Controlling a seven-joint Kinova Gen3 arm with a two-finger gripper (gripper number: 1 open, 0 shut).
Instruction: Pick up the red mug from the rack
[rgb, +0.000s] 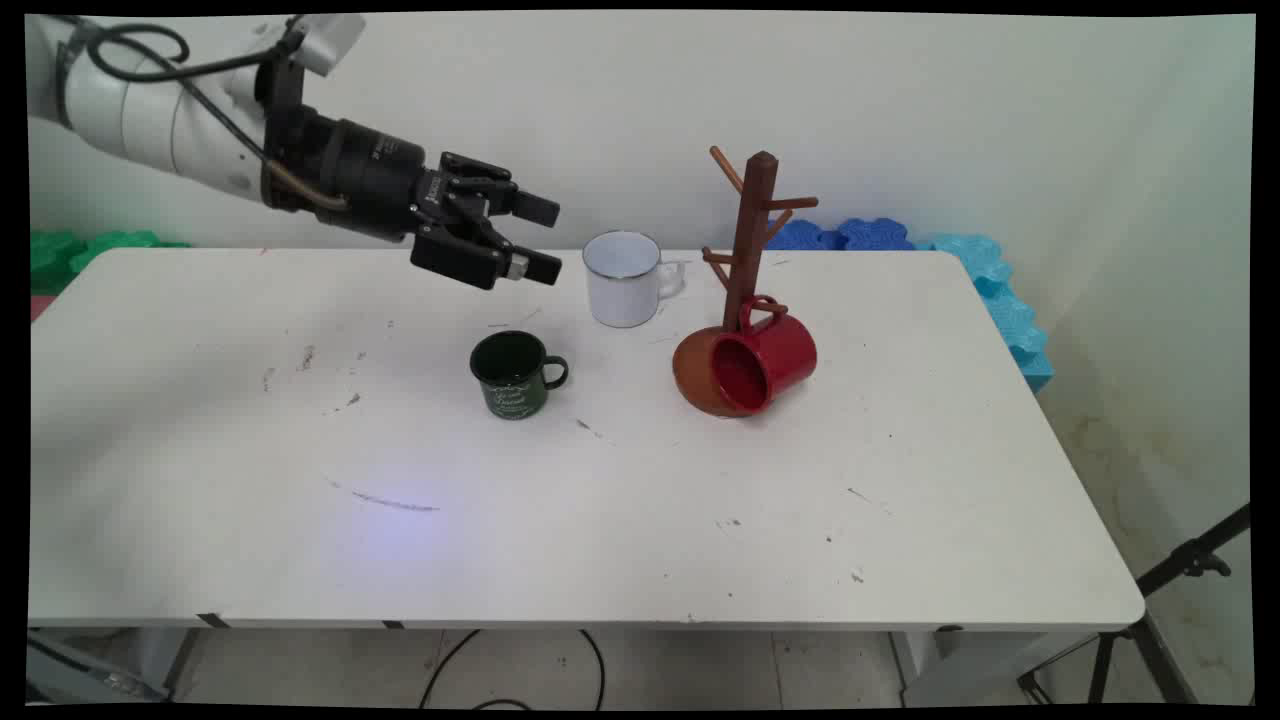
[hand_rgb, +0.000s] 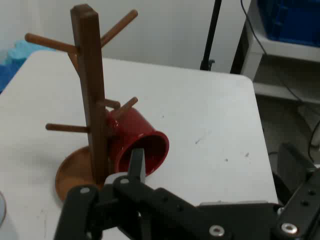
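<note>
While the white arm reaches in from the upper left of the main view, its black gripper (rgb: 548, 238) hangs in the air above the desk (rgb: 560, 540), pointing to the right. Its two fingers stand well apart, wide open, and there is nothing between them; they touch nothing. Below and slightly left of the fingertips a dark green mug (rgb: 513, 374) stands upright on the desk, its handle turned to the right and pale lettering on its side. Just to the right of the gripper, near the desk's far edge, a white enamel mug (rgb: 626, 279) stands upright with a dark rim, its handle also to the right. It is the thing nearest the fingertips, yet it stands apart from them. Further right is a brown wooden mug tree (rgb: 751, 245) on a round base, pegs sticking out from its post. A red mug (rgb: 764, 363) hangs by its handle from a low peg, tilted so that its mouth faces down and to the left, its body against the base. In the hand view the mug tree (hand_rgb: 91, 90) and the red mug (hand_rgb: 141, 145) lie ahead of the gripper (hand_rgb: 210, 167).
</note>
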